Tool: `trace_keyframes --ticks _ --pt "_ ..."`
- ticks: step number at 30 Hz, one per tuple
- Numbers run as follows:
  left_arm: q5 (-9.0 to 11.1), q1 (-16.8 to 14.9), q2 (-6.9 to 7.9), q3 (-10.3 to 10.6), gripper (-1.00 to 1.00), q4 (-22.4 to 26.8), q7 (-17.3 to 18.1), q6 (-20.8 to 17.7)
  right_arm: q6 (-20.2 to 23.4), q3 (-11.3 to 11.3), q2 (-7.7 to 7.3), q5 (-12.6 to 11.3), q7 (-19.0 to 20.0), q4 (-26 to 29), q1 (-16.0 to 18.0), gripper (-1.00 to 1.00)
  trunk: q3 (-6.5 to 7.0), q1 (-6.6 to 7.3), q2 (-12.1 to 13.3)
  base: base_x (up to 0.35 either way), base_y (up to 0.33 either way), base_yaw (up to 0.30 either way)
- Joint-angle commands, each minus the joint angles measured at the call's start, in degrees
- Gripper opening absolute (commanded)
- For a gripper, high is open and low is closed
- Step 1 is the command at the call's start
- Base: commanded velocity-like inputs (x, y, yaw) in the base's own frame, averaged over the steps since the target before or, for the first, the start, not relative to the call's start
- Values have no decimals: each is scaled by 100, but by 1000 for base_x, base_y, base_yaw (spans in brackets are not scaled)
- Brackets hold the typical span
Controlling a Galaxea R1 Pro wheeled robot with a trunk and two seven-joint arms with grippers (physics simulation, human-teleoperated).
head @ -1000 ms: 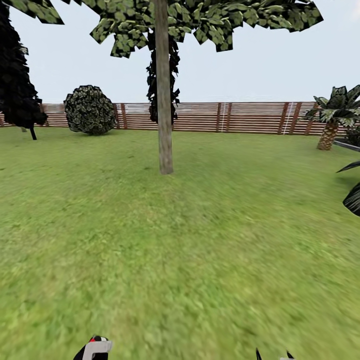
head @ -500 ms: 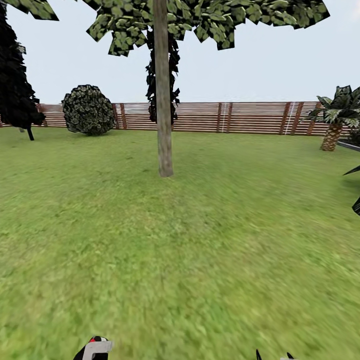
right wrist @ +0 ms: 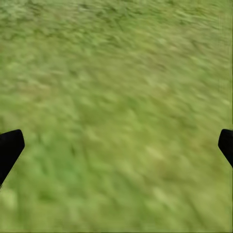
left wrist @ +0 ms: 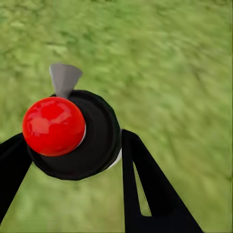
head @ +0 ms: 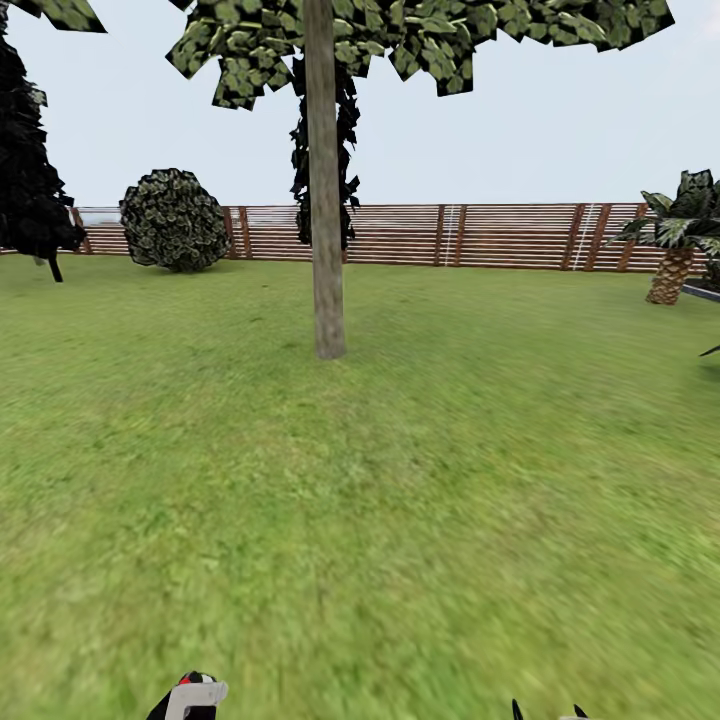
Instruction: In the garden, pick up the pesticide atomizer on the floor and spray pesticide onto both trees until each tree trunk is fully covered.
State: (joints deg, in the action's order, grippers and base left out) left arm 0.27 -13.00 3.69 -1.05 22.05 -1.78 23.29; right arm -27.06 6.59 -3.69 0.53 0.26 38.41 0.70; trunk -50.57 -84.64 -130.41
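Note:
A tree stands ahead in the head view, its straight grey-tan tree trunk [head: 326, 250] rising from the lawn floor [head: 400, 480] into blocky green leaves [head: 430, 40]. No white specks are visible on the bark from here. My left gripper [left wrist: 73, 138] is shut on the pesticide atomizer [left wrist: 73, 133], a black round body with a red knob and a grey nozzle. The atomizer [head: 195, 693] also peeks in at the head view's lower edge. Over bare grass, my right gripper [right wrist: 116, 145] is open and holds nothing; its tips [head: 547, 712] show at the bottom edge.
A brown slat fence [head: 500, 235] closes the far side of the lawn. A round bush [head: 175, 220] and a dark columnar tree [head: 30, 170] stand at far left, another dark tree [head: 345, 150] behind the trunk, and a palm-like plant [head: 675, 240] at far right.
The whole head view has shifted: the trunk's base sits slightly lower and the palm-like plant further right, so the camera has moved nearer the tree. Both grippers hold as before.

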Motion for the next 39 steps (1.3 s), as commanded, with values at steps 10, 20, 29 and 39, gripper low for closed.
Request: trace_keyframes --ticks 10,20,29,39 --pt "0 0 0 0 -100 1 3 0 0 0 0 -3 0 2 0 100 0 0 0 340 0 0" --pt "0 0 0 0 -100 5 3 1 0 0 0 -9 0 9 0 100 0 0 0 340 0 0" --pt "0 0 0 0 -100 6 2 0 1 0 0 -6 0 9 0 100 0 0 0 340 0 0" --pt "0 0 0 0 -100 1 2 0 3 0 0 0 0 0 0 100 0 0 0 340 0 0"
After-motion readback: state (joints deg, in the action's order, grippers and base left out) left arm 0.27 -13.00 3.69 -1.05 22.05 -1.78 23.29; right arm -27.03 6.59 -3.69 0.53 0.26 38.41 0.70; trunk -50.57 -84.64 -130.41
